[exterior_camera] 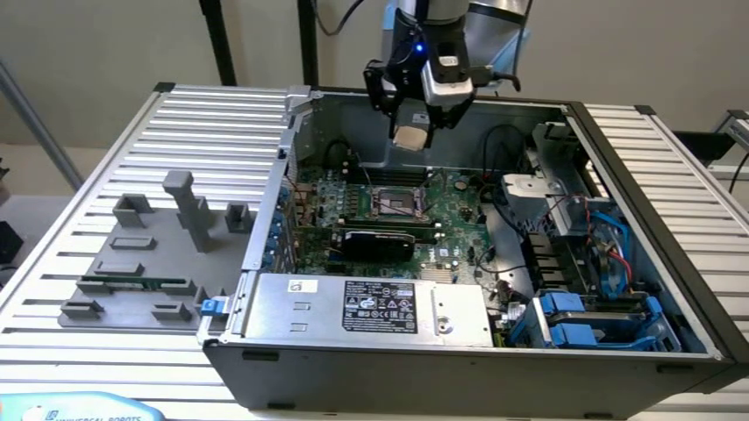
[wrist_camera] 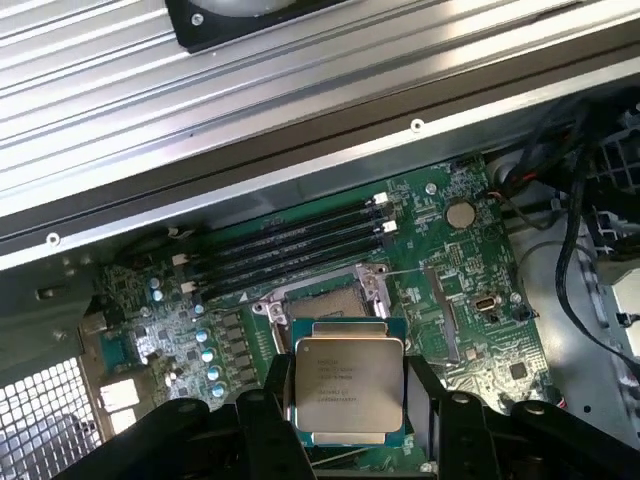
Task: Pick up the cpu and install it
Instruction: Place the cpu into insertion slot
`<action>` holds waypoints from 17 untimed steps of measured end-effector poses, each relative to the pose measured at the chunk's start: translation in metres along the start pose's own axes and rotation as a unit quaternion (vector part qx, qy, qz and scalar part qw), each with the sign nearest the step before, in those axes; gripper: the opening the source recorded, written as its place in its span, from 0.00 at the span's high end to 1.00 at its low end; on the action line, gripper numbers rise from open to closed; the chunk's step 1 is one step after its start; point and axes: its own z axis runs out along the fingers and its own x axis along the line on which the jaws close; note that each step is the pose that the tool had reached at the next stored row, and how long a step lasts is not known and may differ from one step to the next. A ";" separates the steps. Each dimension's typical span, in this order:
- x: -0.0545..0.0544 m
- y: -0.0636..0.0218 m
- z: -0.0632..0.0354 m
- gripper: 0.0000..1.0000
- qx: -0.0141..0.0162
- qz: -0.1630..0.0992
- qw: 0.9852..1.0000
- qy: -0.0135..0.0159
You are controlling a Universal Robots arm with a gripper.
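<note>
The black gripper's (exterior_camera: 411, 130) fingers (wrist_camera: 268, 410) stood fairly wide, clamping opposite edges of the small flat silvery-topped square cpu (wrist_camera: 348, 388), seemingly above the green motherboard's (wrist_camera: 455, 290) socket (wrist_camera: 322, 298).

Silvery cpu (wrist_camera: 347, 385) with green rim; green motherboard (wrist_camera: 500, 350).

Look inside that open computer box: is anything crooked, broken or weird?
Nothing stands out. The small square silvery-topped cpu chip sits straight between the black gripper's fingers, above the empty metal-framed socket on the green motherboard. Nothing I can see looks bent, cracked or spilled.
</note>
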 end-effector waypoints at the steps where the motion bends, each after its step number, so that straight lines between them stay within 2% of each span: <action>1: 0.000 0.0000 0.0002 0.45 0.000 0.009 1.000 -0.001; 5: 0.000 -0.0001 0.0012 0.45 0.000 0.045 0.999 -0.004; 9: 0.000 -0.0002 0.0023 0.45 -0.001 0.081 0.997 -0.007; 13: 0.000 -0.0003 0.0034 0.45 -0.001 0.117 0.993 -0.010; 17: 0.000 -0.0004 0.0048 0.45 -0.001 0.153 0.988 -0.012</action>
